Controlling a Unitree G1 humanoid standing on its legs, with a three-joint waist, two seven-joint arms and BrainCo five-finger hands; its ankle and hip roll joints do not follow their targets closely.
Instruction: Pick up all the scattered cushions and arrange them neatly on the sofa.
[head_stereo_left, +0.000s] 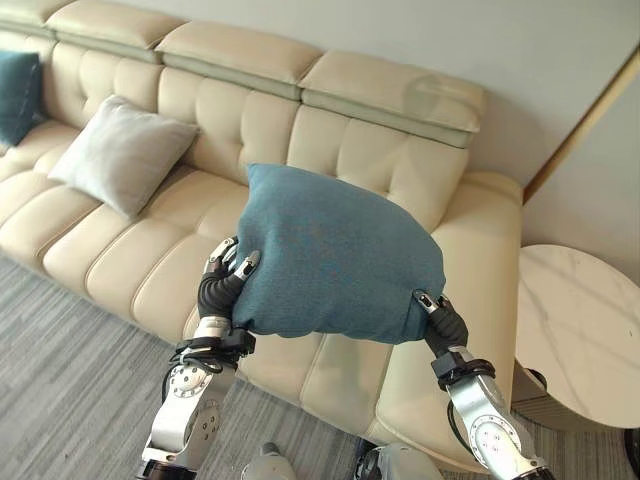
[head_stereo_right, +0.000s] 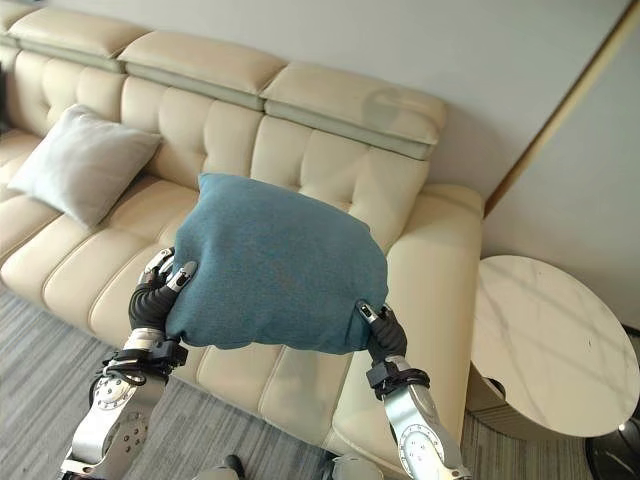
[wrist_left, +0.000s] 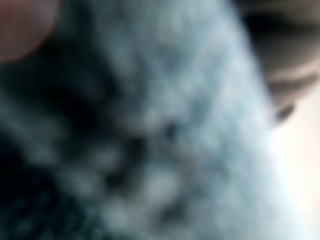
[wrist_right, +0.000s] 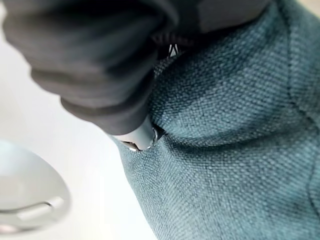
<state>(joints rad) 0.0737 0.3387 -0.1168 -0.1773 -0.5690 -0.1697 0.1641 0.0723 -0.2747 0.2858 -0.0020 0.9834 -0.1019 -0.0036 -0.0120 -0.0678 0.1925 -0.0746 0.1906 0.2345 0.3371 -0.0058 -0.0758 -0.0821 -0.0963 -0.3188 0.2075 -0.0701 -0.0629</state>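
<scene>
A long cream sofa (head_stereo_left: 330, 170) runs along the wall, a round marble side table (head_stereo_left: 585, 330) standing just beside its armrest. Held up in the air over the sofa's seat is a big teal cushion (head_stereo_left: 335, 255), clamped between both hands — the left hand (head_stereo_left: 222, 285) has its fingers curled onto the cushion's lower left corner, and the right hand (head_stereo_left: 440, 318) is pressed into the lower right corner, though whether its fingers are curled I cannot tell. A grey cushion (head_stereo_left: 120, 155) leans against the sofa back further along, and another teal cushion (head_stereo_left: 18, 95) sits at the far end.
</scene>
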